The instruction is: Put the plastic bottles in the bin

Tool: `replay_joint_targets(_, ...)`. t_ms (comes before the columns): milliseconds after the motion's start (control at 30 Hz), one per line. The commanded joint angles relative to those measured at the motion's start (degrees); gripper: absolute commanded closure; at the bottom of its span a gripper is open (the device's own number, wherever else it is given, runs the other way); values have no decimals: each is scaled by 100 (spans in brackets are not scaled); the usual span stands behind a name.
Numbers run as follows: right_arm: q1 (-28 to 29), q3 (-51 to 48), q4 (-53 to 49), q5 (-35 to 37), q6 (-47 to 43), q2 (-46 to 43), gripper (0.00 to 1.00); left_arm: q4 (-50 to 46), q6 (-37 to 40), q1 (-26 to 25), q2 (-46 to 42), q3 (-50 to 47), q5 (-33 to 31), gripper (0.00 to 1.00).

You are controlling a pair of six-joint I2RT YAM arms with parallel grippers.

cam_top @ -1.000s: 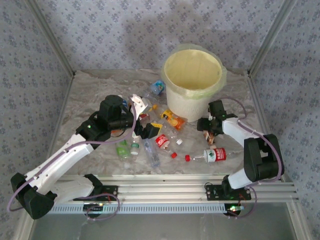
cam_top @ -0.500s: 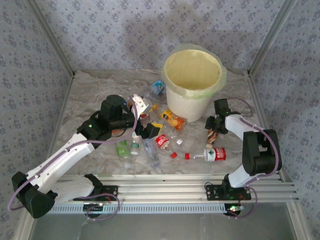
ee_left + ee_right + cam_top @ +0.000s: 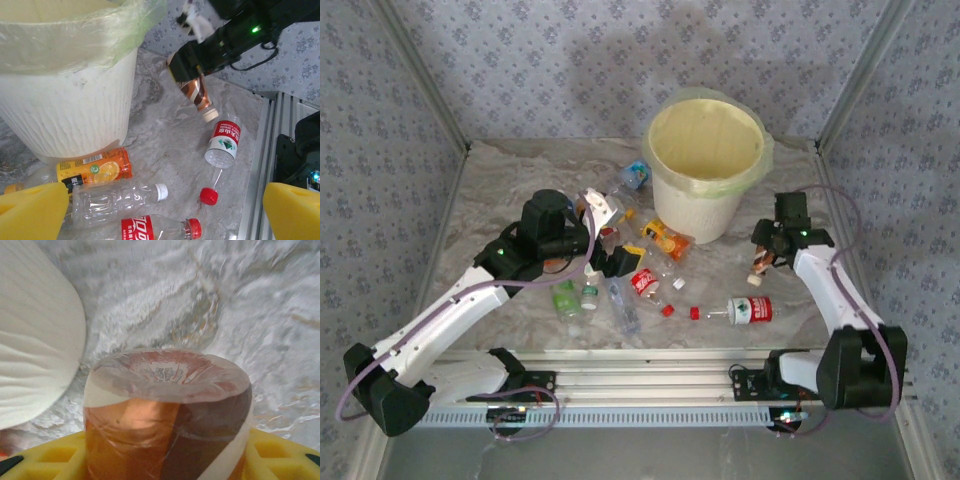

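Observation:
My right gripper [image 3: 773, 250] is shut on a brown-and-orange labelled plastic bottle [image 3: 761, 265], held off the table just right of the bin [image 3: 704, 215]. The bottle [image 3: 194, 91] hangs cap down, and its base [image 3: 167, 375] faces the right wrist camera between the yellow pads [image 3: 52, 456]. The bin's white wall [image 3: 65, 110] carries a pale yellow-green liner. My left gripper [image 3: 608, 238] stands open above the loose bottles, its pads [image 3: 31, 210] wide apart. Below it lie an orange-labelled bottle [image 3: 95, 167], a clear white-capped one [image 3: 115, 197] and a red-labelled one [image 3: 150, 229].
A red-and-white labelled bottle [image 3: 751, 310] lies near the front right. A green bottle [image 3: 565, 298] and a clear one [image 3: 623, 305] lie front centre, and a blue-labelled bottle [image 3: 636, 175] sits left of the bin. The metal rail [image 3: 650, 385] runs along the front edge.
My right gripper has shut on the brown bottle, lifted it off the table and swung right, away from the red-and-white bottle. The left arm has barely moved.

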Motion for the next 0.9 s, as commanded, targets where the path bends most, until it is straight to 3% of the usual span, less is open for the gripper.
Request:
replay_joint_targets(0, -22, 442, -485, 289, 30, -462, 45, 206, -23, -4, -234, 116, -166, 0)
replay_joint_targets(200, -3, 1195, -757, 505, -103, -1022, 46, 636, -325, 55, -484, -104, -353, 0)
replay_joint_targets(433, 308, 2437, -748, 598, -232, -1065, 46, 1304, -792, 129, -832, -454, -649, 0)
replay_joint_targets(867, 1802, 4716, -228, 1049, -1149, 560, 46, 1697, -862, 408, -998, -675, -679, 0)
